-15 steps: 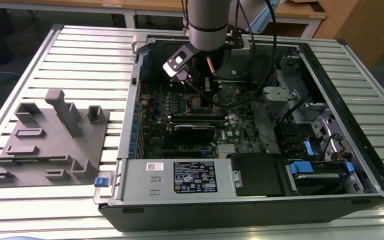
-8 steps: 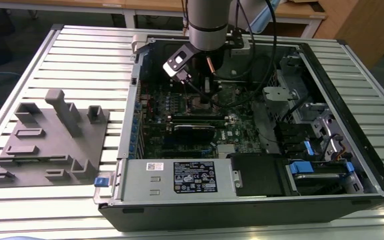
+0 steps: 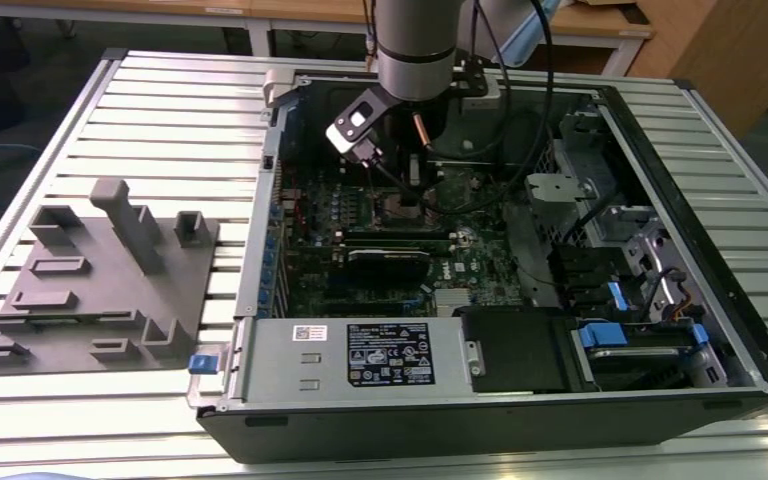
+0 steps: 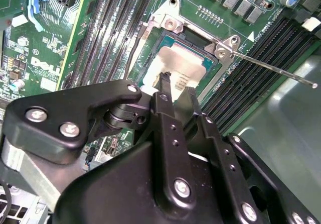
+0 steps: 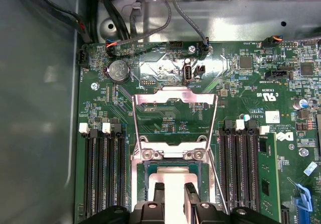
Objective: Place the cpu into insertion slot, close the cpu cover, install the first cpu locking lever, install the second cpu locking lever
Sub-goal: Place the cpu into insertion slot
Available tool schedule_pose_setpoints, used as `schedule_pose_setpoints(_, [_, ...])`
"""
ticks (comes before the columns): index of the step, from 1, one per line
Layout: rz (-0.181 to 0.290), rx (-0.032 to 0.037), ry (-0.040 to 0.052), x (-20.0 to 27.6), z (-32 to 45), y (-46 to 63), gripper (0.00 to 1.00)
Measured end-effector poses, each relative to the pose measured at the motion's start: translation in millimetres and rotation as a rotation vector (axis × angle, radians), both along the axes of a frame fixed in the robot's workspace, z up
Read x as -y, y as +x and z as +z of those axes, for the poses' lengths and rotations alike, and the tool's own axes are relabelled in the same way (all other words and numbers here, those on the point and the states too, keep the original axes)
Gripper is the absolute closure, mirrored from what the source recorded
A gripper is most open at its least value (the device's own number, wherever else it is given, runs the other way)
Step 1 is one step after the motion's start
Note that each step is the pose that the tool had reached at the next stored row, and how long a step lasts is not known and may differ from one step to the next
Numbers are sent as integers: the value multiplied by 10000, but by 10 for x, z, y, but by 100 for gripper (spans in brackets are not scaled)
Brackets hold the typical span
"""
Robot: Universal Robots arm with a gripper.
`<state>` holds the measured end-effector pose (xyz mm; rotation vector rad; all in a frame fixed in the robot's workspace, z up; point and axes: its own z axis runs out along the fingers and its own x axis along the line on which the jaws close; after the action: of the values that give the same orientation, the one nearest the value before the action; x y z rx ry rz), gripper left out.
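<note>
Exterior view: grey moulded fixture plate (image 3: 91, 275) at 9 o'clock of open black computer case (image 3: 491, 420). Black gripper (image 3: 407, 205) low over 12 o'clock part of green motherboard (image 3: 317, 285). Fingers (image 5: 159, 191) slightly parted, tips at silver-grey square cpu (image 4: 180, 66), which lies in black square insertion slot (image 4: 165, 40). Silver frame cpu cover (image 5: 173, 96) swung open. Thin metal lever (image 4: 276, 70) unlatched.

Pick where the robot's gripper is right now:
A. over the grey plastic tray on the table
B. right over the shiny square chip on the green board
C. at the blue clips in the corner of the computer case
B: in the first wrist view the gripper hangs just over the silver top of the cpu, with its fingers apart, deep inside the case.
</note>
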<state>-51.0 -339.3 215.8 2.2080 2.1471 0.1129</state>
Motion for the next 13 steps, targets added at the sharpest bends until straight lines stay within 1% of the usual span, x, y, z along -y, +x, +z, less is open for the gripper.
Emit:
schedule_pose_setpoints(11, [0,-3,0,0,6,0,71])
schedule_pose_setpoints(12, [0,-19,-1,0,6,0,71])
schedule_pose_setpoints(13, [0,-54,-2,0,6,0,71])
